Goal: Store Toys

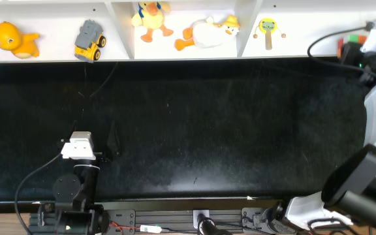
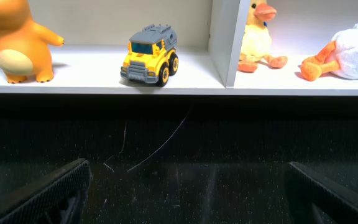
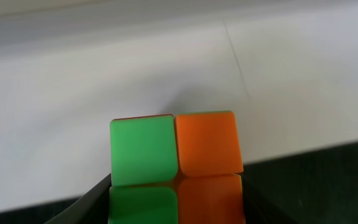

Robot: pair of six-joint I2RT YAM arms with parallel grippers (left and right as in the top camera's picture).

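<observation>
- At the right end of the white shelf (image 1: 57, 53), your right gripper (image 3: 176, 214) is pinching a colour cube (image 3: 176, 155) between its fingers.
- The cube is showing you green and orange tiles; the shelf's white surface is lying just behind it, and a strip of the black table (image 1: 227, 130) is showing beside it.
- In the top view, the right arm is reaching up the right side, with the cube at the shelf's right end.
- Your left gripper (image 2: 188, 199) is sitting near its own base, well above the table and facing the shelf; its fingers are spread wide and carrying nothing.
- An orange figure (image 2: 14, 37) and a yellow truck (image 2: 149, 55) are standing in one compartment.
- A plush duck (image 2: 260, 34) is sitting upright next door, with a white plush (image 2: 353, 53) lying beside it.
- A rattle (image 1: 267, 29) is lying in the third compartment.
</observation>
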